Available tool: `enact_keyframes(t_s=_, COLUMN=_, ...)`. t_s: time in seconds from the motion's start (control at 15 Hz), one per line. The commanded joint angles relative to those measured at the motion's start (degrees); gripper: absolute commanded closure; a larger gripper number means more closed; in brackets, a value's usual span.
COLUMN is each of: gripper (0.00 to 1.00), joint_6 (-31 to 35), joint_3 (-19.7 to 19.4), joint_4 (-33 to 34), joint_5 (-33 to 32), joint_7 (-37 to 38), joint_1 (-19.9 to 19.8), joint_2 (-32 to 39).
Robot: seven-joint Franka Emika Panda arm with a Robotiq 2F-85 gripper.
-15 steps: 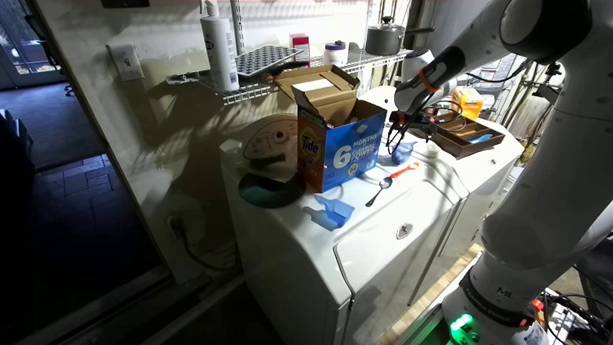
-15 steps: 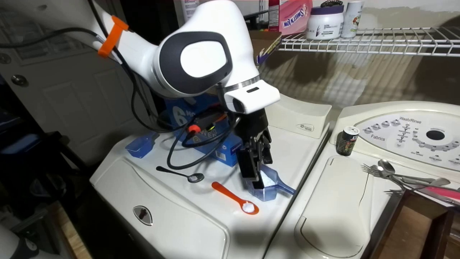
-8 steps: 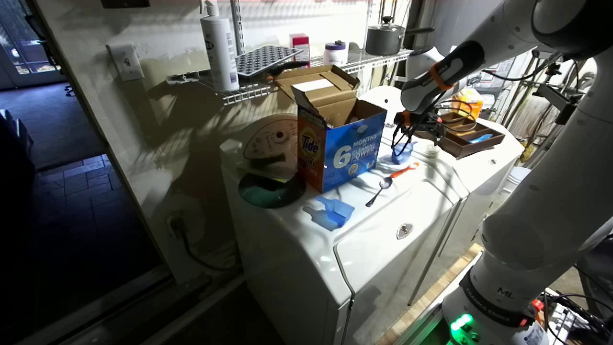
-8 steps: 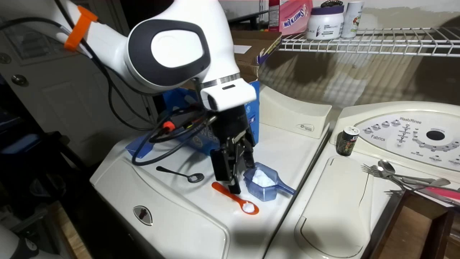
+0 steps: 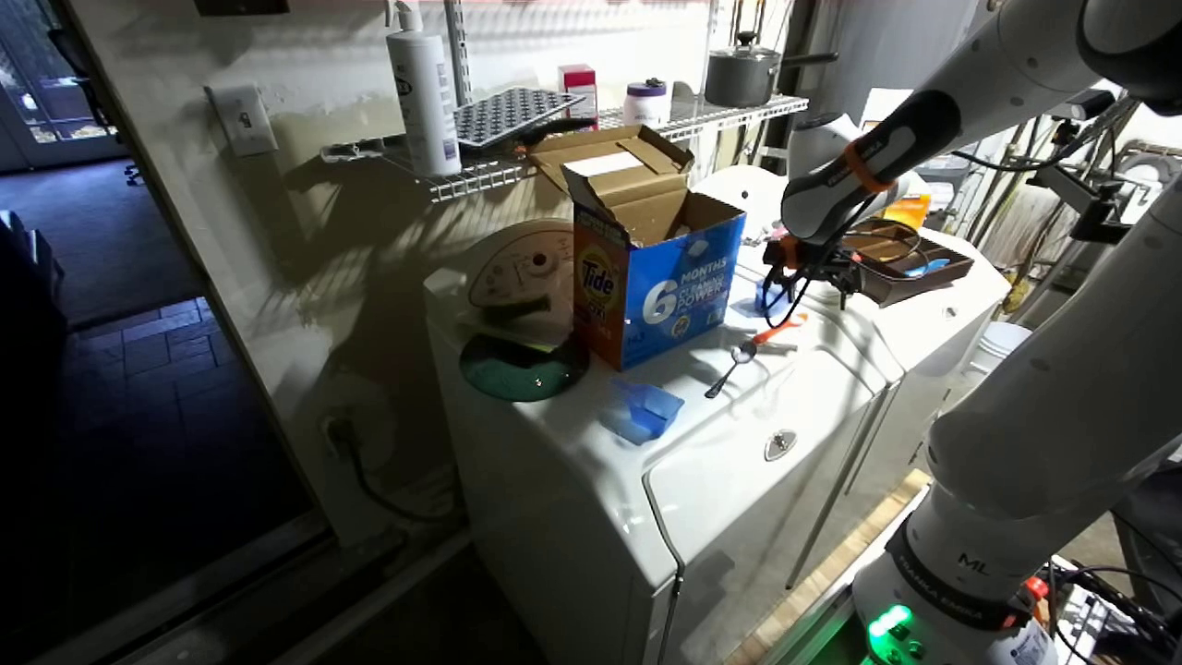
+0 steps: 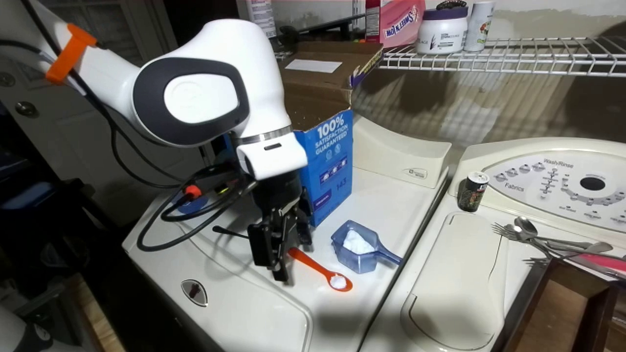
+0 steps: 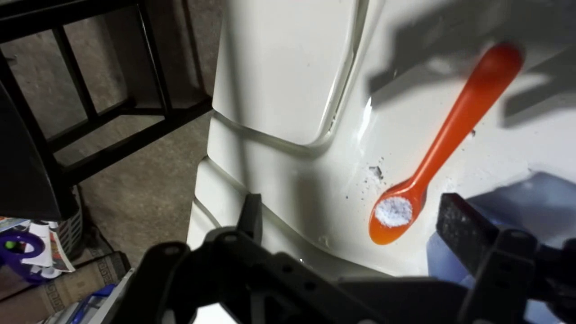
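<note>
Hovers with end effector (image 7: pixel 357 221) spread wide near orange spoon (image 7: pixel 459 120) lying on white appliance top (image 6: pixel 389 203). Has blue scoop (image 6: pixel 356 261) just beside spoon, plus dark spoon (image 5: pixel 741 354) and open Tide box (image 5: pixel 665 286) nearby.

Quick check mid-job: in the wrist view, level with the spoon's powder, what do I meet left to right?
Black frame, brown floor, white appliance's edge, one gripper finger, orange spoon's bowl with white powder, the other finger, blue scoop.
</note>
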Motion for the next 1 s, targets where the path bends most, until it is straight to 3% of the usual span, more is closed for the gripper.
enact_keyframes(t_s=0.0, gripper=0.0, joint_6=3.7, joint_3=1.4, joint_4=-4.6, joint_5=-0.7, joint_7=0.5, joint_1=-1.8, joint_2=-1.8)
enact_keyframes(t_s=0.47, gripper=0.0, joint_6=13.5, joint_3=1.6, joint_4=-5.9, joint_5=-9.3, joint_7=6.5, joint_1=-4.2, joint_2=0.8)
enact_keyframes(t_s=0.93, gripper=0.0, joint_6=17.9, joint_3=1.3, joint_4=-4.2, joint_5=-8.9, joint_7=6.7, joint_1=-3.9, joint_2=5.0)
